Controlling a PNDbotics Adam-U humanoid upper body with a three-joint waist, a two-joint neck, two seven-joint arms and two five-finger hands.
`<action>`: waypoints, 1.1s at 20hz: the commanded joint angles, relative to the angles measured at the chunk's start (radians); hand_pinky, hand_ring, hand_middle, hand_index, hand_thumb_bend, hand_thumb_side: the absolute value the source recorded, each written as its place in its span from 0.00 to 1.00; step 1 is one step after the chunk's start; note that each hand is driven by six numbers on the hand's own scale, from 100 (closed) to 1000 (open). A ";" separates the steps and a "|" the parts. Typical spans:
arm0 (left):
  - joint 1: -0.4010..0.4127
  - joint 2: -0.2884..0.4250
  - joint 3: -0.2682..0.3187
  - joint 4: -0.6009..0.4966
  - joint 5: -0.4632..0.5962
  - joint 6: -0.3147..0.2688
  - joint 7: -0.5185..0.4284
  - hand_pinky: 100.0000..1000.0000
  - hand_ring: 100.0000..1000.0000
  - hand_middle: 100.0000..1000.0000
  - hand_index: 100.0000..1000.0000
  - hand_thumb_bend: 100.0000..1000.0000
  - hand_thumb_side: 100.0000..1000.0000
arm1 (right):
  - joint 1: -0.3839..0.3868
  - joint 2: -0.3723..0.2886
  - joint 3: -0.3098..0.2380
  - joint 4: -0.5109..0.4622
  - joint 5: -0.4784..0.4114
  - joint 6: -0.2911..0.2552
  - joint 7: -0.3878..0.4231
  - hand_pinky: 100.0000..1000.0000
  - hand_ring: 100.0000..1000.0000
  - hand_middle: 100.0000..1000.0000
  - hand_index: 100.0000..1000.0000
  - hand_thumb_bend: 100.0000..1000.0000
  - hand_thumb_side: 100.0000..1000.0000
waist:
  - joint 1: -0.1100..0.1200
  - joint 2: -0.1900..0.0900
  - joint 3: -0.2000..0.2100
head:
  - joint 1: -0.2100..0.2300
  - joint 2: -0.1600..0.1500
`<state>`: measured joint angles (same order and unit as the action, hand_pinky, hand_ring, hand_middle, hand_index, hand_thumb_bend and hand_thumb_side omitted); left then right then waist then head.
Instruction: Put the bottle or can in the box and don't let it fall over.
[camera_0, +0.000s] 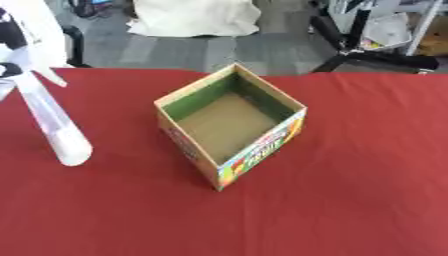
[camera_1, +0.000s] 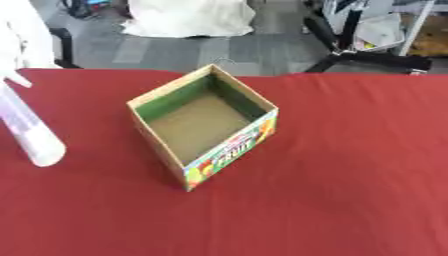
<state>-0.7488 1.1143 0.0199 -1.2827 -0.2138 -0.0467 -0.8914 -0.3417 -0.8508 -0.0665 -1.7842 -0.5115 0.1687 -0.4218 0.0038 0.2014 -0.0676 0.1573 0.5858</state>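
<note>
Bottle (camera_0: 54, 125), white and long, at the left of the red tablecloth (camera_0: 350, 190), well apart from the box. Tilted, not upright: lower rounded end towards the table's middle, upper end leaning out to the left edge. Cannot tell whether the lower end touches the cloth or hangs just above it.

Left hand (camera_0: 9, 69) at the bottle's upper end, seen only as dark patches among white shapes at the view's left edge. Grasping the bottle.

Cardboard box (camera_0: 262, 150) near the table's middle, open at the top, turned so that one corner points at the camera. Green on the inner walls, plain brown on the floor, nothing inside. Bright fruit print with lettering on the outer wall facing lower right; more print on the outer wall facing lower left.

Beyond the table's far edge: grey floor, a white bundle (camera_0: 194, 17) lying on it, and black chair legs (camera_0: 367, 55) at the upper right.
</note>
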 joint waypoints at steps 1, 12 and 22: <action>-0.019 0.022 0.001 -0.005 -0.002 0.004 -0.007 0.79 0.66 0.51 0.63 0.29 0.00 | -0.012 -0.027 -0.008 -0.007 0.000 0.001 0.001 0.78 0.68 0.65 0.78 0.41 0.35 | 0.000 -0.013 -0.001 | 0.004 -0.010; -0.027 0.013 -0.006 -0.002 -0.014 0.004 -0.008 0.73 0.47 0.42 0.58 0.27 0.00 | -0.013 -0.028 -0.008 -0.006 -0.001 0.001 0.000 0.78 0.68 0.65 0.78 0.41 0.35 | -0.001 -0.015 -0.002 | 0.008 -0.011; -0.029 0.006 -0.011 0.002 -0.018 0.008 0.001 0.69 0.44 0.41 0.51 0.25 0.00 | -0.014 -0.026 -0.007 -0.005 -0.001 0.001 0.001 0.78 0.68 0.65 0.78 0.41 0.35 | -0.001 -0.013 -0.006 | 0.010 -0.012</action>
<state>-0.7585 1.0967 0.0025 -1.2763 -0.2302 -0.0392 -0.8944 -0.3422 -0.8505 -0.0657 -1.7840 -0.5115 0.1689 -0.4217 0.0028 0.2014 -0.0729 0.1653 0.5856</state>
